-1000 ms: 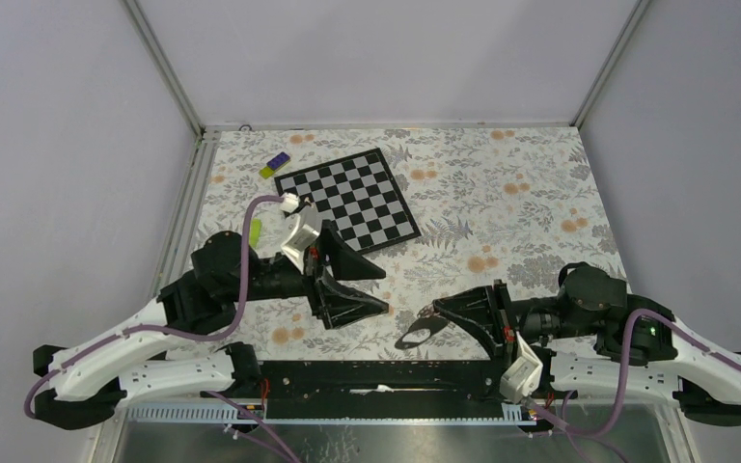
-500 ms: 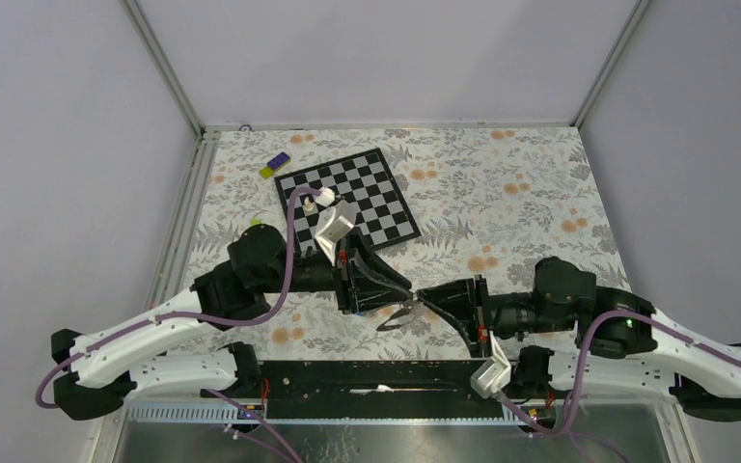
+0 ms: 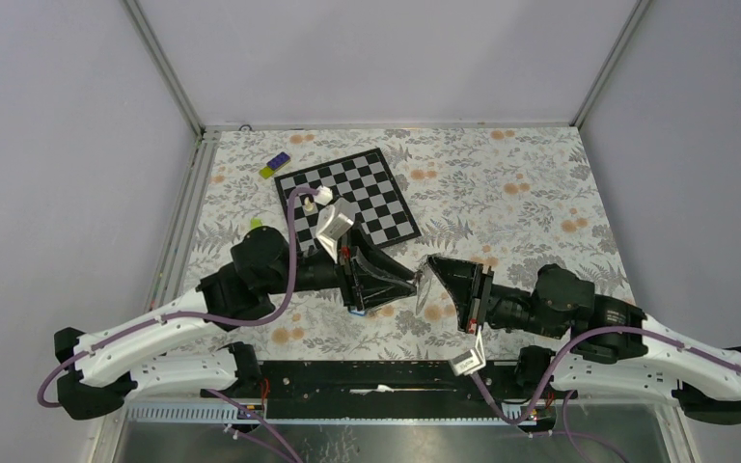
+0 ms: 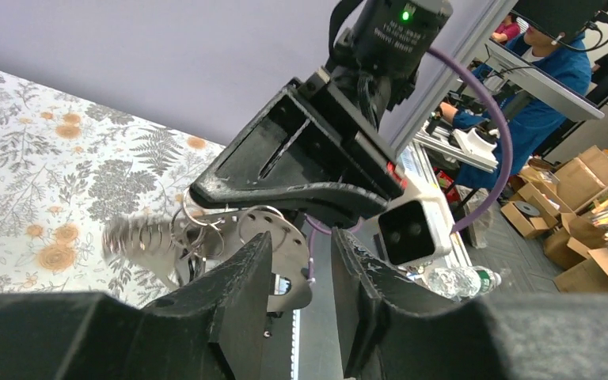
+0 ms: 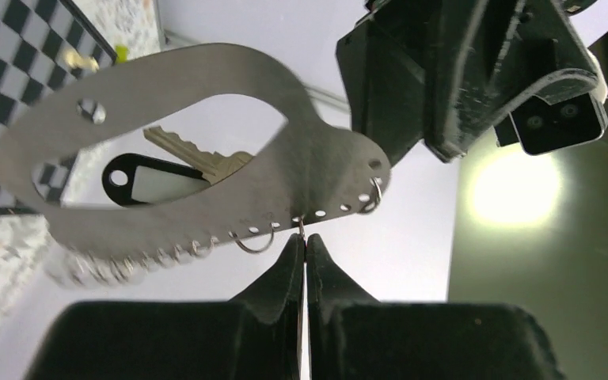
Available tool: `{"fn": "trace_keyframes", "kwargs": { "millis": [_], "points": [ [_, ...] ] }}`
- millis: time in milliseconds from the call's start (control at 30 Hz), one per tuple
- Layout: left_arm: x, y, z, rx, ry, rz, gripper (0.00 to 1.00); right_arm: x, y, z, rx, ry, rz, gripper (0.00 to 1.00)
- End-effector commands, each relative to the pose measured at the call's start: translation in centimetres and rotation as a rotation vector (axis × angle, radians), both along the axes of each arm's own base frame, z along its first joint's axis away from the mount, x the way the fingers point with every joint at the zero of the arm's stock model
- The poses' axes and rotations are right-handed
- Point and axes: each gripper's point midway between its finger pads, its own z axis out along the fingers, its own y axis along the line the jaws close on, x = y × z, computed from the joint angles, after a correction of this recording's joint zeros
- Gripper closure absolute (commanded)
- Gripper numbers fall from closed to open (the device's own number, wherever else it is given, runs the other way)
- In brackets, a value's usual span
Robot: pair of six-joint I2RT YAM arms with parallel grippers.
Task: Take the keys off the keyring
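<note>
Pinching metal plate (image 5: 317, 170) — right gripper (image 5: 302, 244), closed tight; left gripper (image 4: 302, 241) part-open, perhaps straddling it.

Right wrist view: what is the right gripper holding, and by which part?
The right gripper is shut on a small wire ring, pinched at its fingertips; the ring hangs from the holed lower edge of a silvery metal plate.

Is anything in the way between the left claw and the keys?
Yes. The metal plate that carries the rings sits right in front of the left gripper, with the keys hanging off to its side. The right gripper, shut on one small ring, is close above.
</note>
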Motion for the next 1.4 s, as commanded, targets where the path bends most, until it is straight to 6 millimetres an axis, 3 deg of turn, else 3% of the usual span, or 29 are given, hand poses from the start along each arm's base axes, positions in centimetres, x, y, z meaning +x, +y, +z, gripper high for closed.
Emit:
{"fn": "trace_keyframes", "kwargs": {
  "millis": [0, 367, 600, 900, 1000, 1067, 1367],
  "points": [
    [1.2, -0.4, 2.0, -0.083, -0.063, 0.059, 0.62, 2.1, -1.0, 2.7, 0.037, -0.275, -0.131, 1.0],
    [2.8, -1.4, 2.3, -0.073, -0.097, 0.104, 0.66, 1.8, -2.2, 3.7, 0.031, -0.385, -0.142, 1.0],
    [3.3, 0.5, 4.6, -0.109, -0.161, 0.175, 0.67, 0.9, -2.3, 4.7, 0.055, -0.398, -0.1, 1.0],
    [3.1, 1.1, 4.0, -0.134, -0.143, 0.181, 0.67, -0.1, -2.5, 5.5, 0.165, -0.308, -0.048, 1.0],
    [3.0, 1.8, 4.3, -0.137, -0.153, 0.194, 0.66, -0.4, -2.7, 5.4, 0.208, -0.161, -0.025, 1.0],
    [3.2, 2.4, 4.5, -0.132, -0.163, 0.216, 0.66, -0.6, -3.0, 5.0, 0.249, 0.05, -0.012, 1.0],
    [4.1, 6.2, 4.8, -0.114, -0.173, 0.356, 0.65, 0.2, -2.9, -1.3, 0.315, 0.764, -0.199, 1.0]
  ]
}}
